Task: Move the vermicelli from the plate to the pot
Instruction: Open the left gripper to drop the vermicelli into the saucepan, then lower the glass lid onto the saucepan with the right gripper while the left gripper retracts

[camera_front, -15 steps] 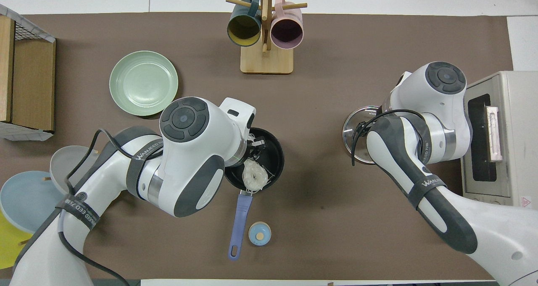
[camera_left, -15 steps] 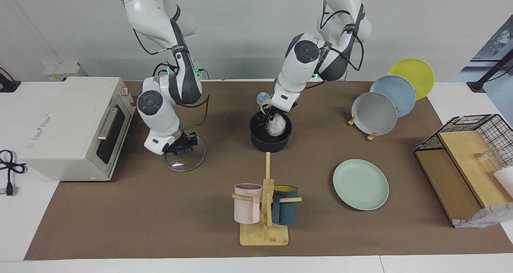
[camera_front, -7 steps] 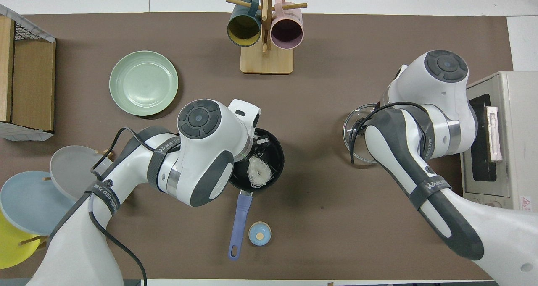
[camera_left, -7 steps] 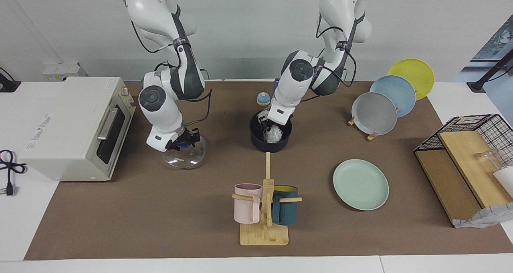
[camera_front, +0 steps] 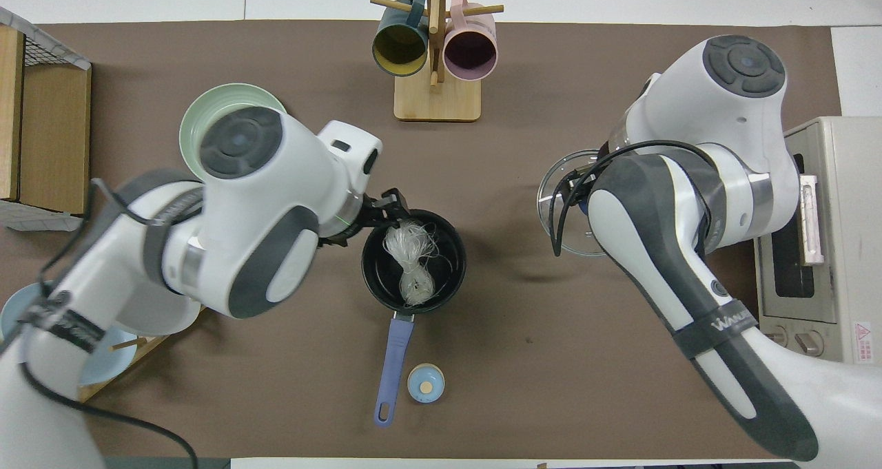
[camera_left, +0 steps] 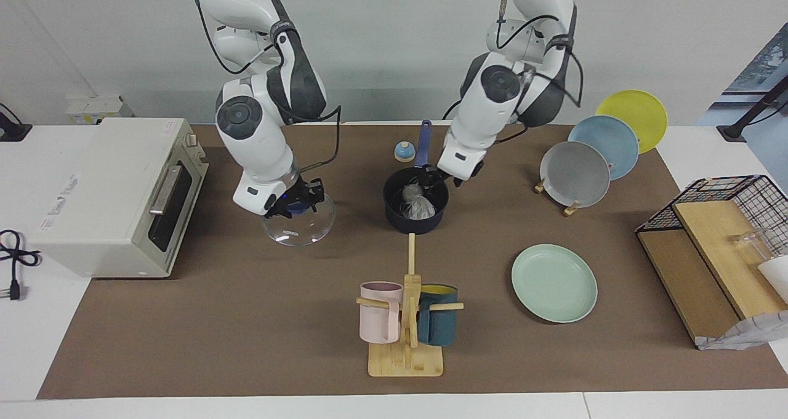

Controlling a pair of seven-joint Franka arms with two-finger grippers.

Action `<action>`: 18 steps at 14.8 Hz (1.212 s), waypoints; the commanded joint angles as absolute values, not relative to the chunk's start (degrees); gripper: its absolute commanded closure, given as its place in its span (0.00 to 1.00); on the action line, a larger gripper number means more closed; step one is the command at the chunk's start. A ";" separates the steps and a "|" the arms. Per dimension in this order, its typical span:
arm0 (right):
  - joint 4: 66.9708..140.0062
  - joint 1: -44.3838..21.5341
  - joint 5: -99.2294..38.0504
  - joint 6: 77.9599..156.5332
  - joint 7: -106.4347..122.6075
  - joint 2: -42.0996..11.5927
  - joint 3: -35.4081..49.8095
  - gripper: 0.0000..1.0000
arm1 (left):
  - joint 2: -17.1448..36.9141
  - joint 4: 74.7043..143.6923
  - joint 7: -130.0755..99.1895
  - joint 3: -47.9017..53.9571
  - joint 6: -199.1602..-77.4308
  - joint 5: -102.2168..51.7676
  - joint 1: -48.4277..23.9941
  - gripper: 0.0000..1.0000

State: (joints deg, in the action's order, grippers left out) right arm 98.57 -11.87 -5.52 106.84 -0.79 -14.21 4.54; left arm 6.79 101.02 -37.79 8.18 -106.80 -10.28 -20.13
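Note:
The dark navy pot (camera_left: 415,222) stands mid-table, its blue handle (camera_left: 422,142) pointing toward the robots. Both vermicelli nests (camera_left: 416,200) lie inside it, also seen in the overhead view (camera_front: 411,262) within the pot's rim (camera_front: 455,248). My left gripper (camera_left: 434,176) hovers open and empty over the pot's edge toward the left arm's end. The mint-green plate (camera_left: 554,282) is bare; my left arm covers most of it from overhead (camera_front: 227,93). My right gripper (camera_left: 294,206) is shut on the knob of a glass lid (camera_left: 301,221) and holds it tilted above the mat.
A mug rack (camera_left: 406,320) stands farther from the robots than the pot. A small blue knob (camera_left: 403,151) lies beside the pot handle. A toaster oven (camera_left: 117,191) is at the right arm's end. A plate stand (camera_left: 578,173) and wire basket (camera_left: 720,247) are at the left arm's end.
My left gripper let go of the second nest in the pot and drew up and aside toward the left arm's end. My right gripper lifted the glass lid off the mat toward the pot.

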 commanded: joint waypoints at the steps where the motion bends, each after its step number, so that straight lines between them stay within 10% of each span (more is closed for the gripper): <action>1: 97.65 -14.75 -7.29 106.70 -8.41 -14.15 5.36 0.57 | 1.07 97.30 -27.11 8.26 -97.76 -9.49 -10.75 0.00; 7: 97.82 -25.56 -10.99 113.89 -26.69 -14.15 5.36 0.57 | -4.21 96.50 -8.28 7.91 -90.36 -4.22 -0.01 0.00; 18: 103.71 -31.90 -11.25 125.06 -35.15 -14.59 5.45 0.57 | -0.26 88.06 -7.73 4.31 -84.55 0.00 -5.36 0.00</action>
